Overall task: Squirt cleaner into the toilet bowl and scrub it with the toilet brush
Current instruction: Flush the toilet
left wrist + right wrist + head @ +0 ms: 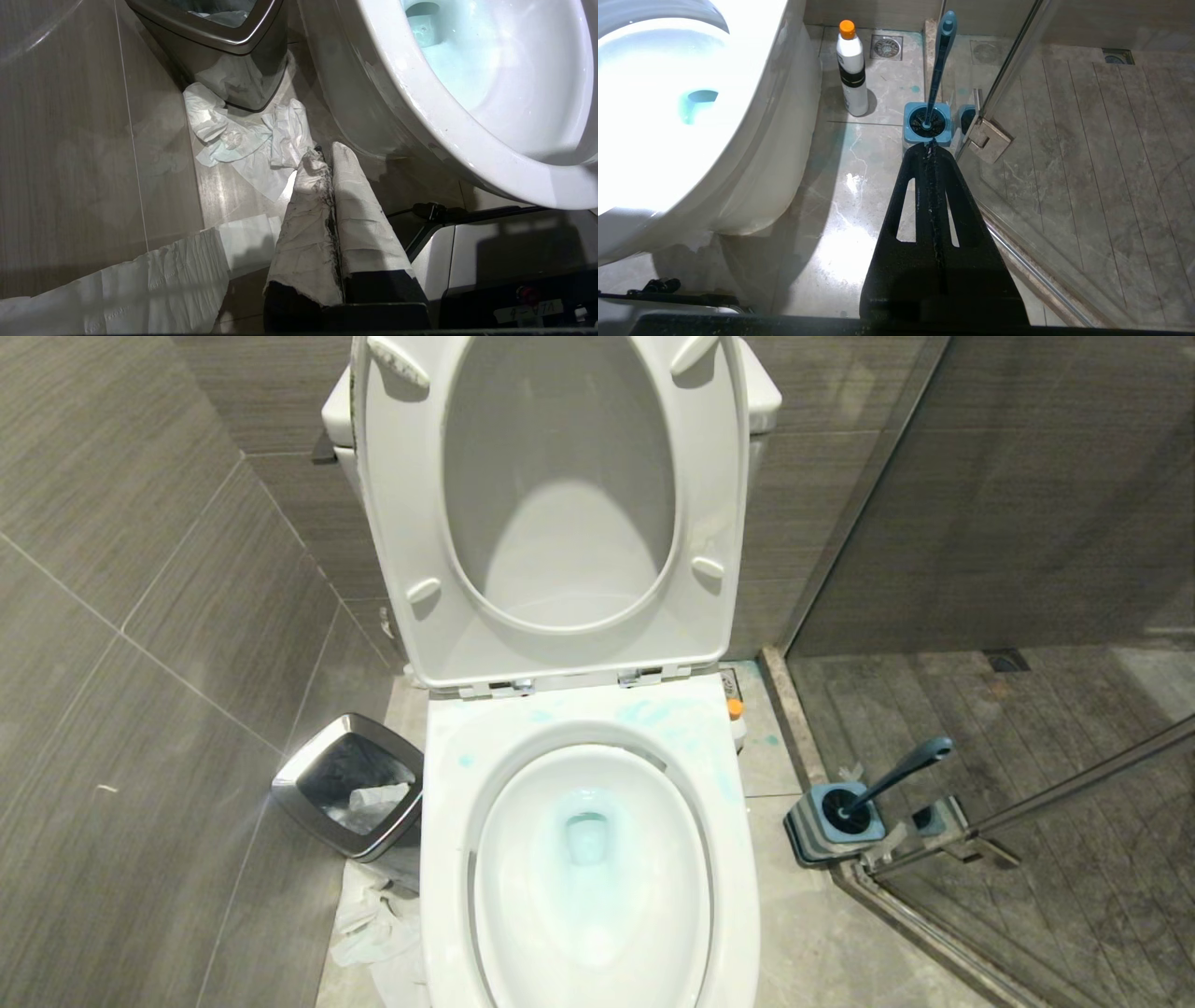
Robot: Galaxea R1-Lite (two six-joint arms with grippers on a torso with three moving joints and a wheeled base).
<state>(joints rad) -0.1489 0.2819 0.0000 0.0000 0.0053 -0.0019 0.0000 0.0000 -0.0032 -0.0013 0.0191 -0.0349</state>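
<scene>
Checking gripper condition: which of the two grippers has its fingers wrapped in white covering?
The left gripper; its fingers are wrapped in soiled white covering, while the right gripper shows bare black fingers.

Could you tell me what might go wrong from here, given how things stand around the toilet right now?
1. The toilet brush leans in its holder right beside the glass door, so lifting it could knock the glass or tip the holder.
2. Loose tissue lies on the floor by the waste bin, close to the shut left gripper, and could snag.
3. Turquoise cleaner is smeared on the toilet bowl rim, so scrubbing inside alone may miss it.
</scene>
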